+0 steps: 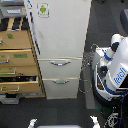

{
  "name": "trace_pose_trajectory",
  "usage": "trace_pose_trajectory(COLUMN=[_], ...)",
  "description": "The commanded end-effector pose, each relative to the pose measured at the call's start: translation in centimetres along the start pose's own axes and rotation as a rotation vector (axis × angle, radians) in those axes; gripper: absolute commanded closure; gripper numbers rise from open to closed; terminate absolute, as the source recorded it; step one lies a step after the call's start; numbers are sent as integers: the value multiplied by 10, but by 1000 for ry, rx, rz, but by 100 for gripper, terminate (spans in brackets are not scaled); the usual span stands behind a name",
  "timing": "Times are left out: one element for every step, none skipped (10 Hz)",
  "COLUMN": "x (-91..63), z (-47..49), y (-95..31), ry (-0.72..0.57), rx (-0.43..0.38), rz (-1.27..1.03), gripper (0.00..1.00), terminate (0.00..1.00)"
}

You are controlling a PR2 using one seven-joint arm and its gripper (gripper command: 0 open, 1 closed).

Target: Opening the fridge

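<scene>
Two lower drawers and the upper door of the fridge [59,40] sit flush — unopened — while the gripper [93,120], too small to judge apart or together, waits near the bottom edge.

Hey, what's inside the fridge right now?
Nothing inside shows. The fridge has its upper door and both lower drawers shut, so the contents are covered. Only the outside is visible: a green-figure sticker on the door and curved silver handles on the drawers.

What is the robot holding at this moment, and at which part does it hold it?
It cannot be told. At the bottom edge, two pale tips show, perhaps pincer fingers, with the edge of a surface visible between them. The fridge is shut, its handles untouched.
</scene>
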Motion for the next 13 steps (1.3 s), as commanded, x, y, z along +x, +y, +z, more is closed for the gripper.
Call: trace_pose_trajectory(x=[11, 23, 37, 64, 72, 101, 117, 137, 152, 176, 186, 198, 209], z=[-1, -1, -6, -7, -6, -4, -2, -1, 1, 6, 8, 10, 12], y=[6, 10, 12, 14, 15, 27, 39, 52, 61, 74, 85, 106, 126], ry=[16, 19, 36, 15, 7, -22, -45, -66, -80, -100, -101, -97, -93], rx=[-98, -122, -121, -123, -123, -122, -118, -113, -111, -95, -88, -65, -48], rz=[38, 61, 75, 78, 75, 89, 100, 105, 107, 105, 129, 188, 259], gripper=[0, 0, 0, 0, 0, 0, 0, 0, 0, 0, 0, 0, 0], terminate=[0, 0, 0, 0, 0, 0, 0, 0, 0, 0, 0, 0, 0])
